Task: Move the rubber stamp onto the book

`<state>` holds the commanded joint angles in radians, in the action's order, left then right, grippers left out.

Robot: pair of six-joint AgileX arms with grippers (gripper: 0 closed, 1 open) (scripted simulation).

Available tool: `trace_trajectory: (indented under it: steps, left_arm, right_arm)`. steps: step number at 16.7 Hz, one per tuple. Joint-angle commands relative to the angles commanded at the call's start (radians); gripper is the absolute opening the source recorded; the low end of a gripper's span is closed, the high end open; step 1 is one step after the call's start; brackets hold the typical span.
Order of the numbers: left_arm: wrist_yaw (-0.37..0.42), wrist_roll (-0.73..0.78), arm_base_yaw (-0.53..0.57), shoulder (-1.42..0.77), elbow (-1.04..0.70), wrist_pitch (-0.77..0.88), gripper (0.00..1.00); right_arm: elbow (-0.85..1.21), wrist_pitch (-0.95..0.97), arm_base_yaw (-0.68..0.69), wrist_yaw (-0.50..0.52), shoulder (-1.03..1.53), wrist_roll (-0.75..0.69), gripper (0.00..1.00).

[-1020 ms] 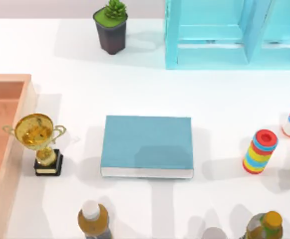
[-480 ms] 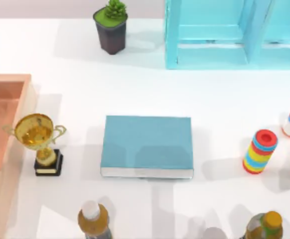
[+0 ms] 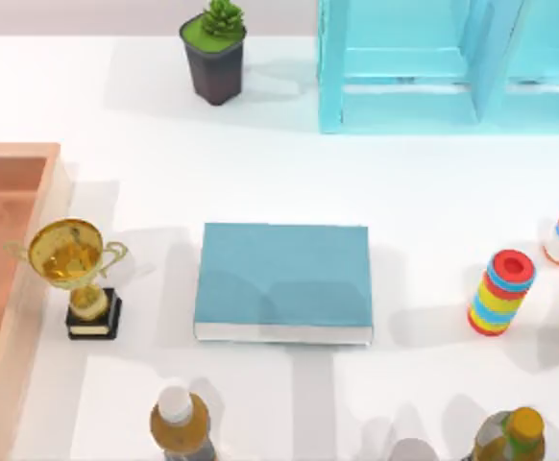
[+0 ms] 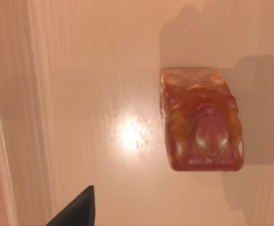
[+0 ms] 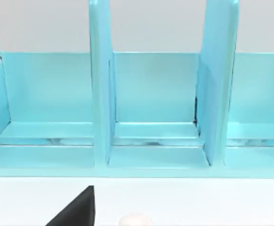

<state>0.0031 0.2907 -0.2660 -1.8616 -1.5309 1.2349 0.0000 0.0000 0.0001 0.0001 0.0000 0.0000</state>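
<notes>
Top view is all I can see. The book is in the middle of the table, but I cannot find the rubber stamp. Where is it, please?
Observer: In the left wrist view, the rubber stamp sits on a glossy peach-coloured floor.
Operator: Is this floor the tray at the left of the table?
Observer: Probably. The colour matches the tray, and a raised wall runs along one side.
Operator: Does the left pincer hold it already?
Observer: No. The left pincer is above that floor, apart from the stamp.
Operator: And the right arm?
Observer: The right pincer faces the light-blue shelf unit.
</notes>
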Motion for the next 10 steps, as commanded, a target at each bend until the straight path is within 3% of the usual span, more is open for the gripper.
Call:
trace_trajectory:
  steps: [6,10]
  left_arm:
    - [0.000,-0.001,0.004,0.000,0.003,-0.003,1.00]
    - [0.000,-0.001,0.001,-0.030,0.076,-0.104,1.00]
  right_arm:
    - [0.000,0.000,0.000,0.000,0.000,0.000,1.00]
    - [0.000,0.000,0.000,0.000,0.000,0.000,1.00]
